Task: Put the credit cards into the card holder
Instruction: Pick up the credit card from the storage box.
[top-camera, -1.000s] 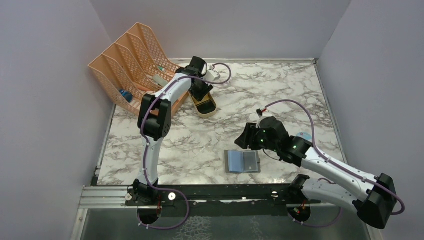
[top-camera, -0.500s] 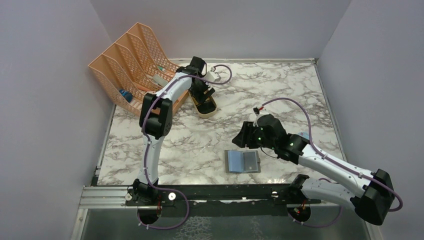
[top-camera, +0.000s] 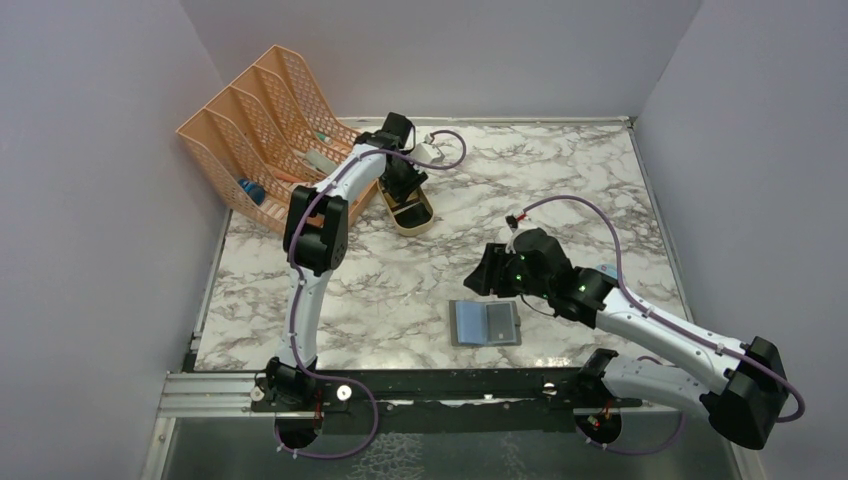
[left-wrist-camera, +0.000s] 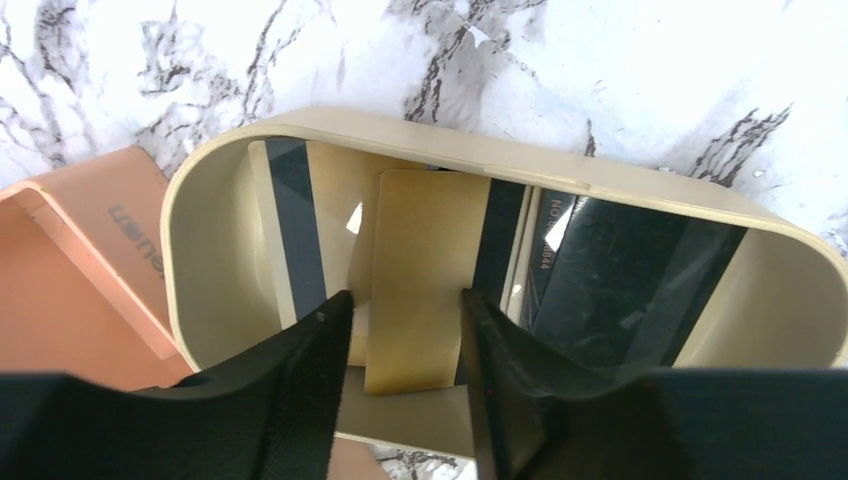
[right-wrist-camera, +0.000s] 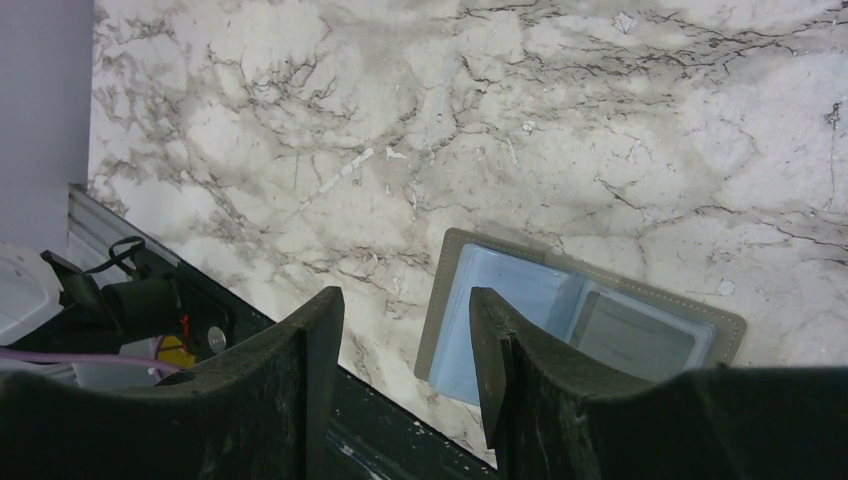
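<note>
We see the marble table (top-camera: 560, 180), with the peach file rack (top-camera: 250, 110) at its far left and the tan oval tray (left-wrist-camera: 400, 125) touching it. The card holder (right-wrist-camera: 500, 300) lies open near the front edge, pockets up. The credit cards (left-wrist-camera: 620, 270) lie in the tray, a dark one beside the tan ones (left-wrist-camera: 420, 240). The left gripper (left-wrist-camera: 405, 300) straddles one tan card with fingers half spread; we cannot tell if they pinch it. The right gripper (right-wrist-camera: 405, 295) hangs beside the holder, fingers spread, holding nothing.
</note>
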